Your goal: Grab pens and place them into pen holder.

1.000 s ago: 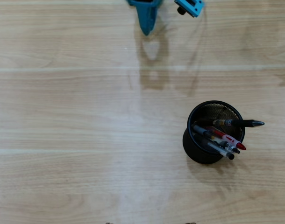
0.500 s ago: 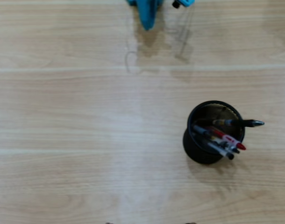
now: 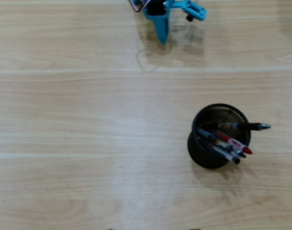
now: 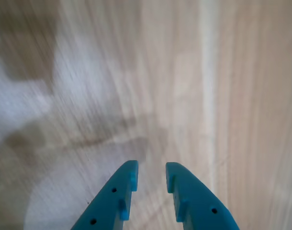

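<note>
In the overhead view the black mesh pen holder stands on the wooden table at the right. Several pens lean in it with their tips over its right rim: a black pen, a red and white pen and further black pens. My blue gripper is at the top edge, far from the holder, pointing down at bare table. In the wrist view the gripper shows a narrow gap between its blue fingers, with nothing held. The holder and pens are out of the wrist view.
Light wood-grain tabletop fills both views. The arm's shadow lies just below the gripper. No other objects show.
The gripper has come down slightly into the overhead view and shifted right. Its fingers stand closer together than a second ago. Holder and pens have not moved.
</note>
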Robot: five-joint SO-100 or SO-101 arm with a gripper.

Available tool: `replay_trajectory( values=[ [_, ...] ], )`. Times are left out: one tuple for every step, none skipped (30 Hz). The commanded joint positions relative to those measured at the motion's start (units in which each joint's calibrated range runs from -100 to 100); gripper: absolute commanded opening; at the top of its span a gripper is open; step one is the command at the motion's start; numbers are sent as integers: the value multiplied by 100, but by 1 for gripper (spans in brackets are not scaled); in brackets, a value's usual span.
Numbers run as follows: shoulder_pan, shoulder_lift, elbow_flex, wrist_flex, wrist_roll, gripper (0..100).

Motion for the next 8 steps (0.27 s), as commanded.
replay_trajectory(
  values=[
    [65, -42, 97, -157, -144, 7],
    [65, -42, 106, -157, -181, 7],
    [73, -42, 115, -157, -207, 7],
    [73, -42, 115, -157, -233, 7],
    [73, -42, 115, -157, -259, 7],
    [73, -42, 124, -157, -270, 7],
    [73, -42, 124, -157, -286, 7],
    [73, -42, 124, -157, -286, 7]
  ],
)
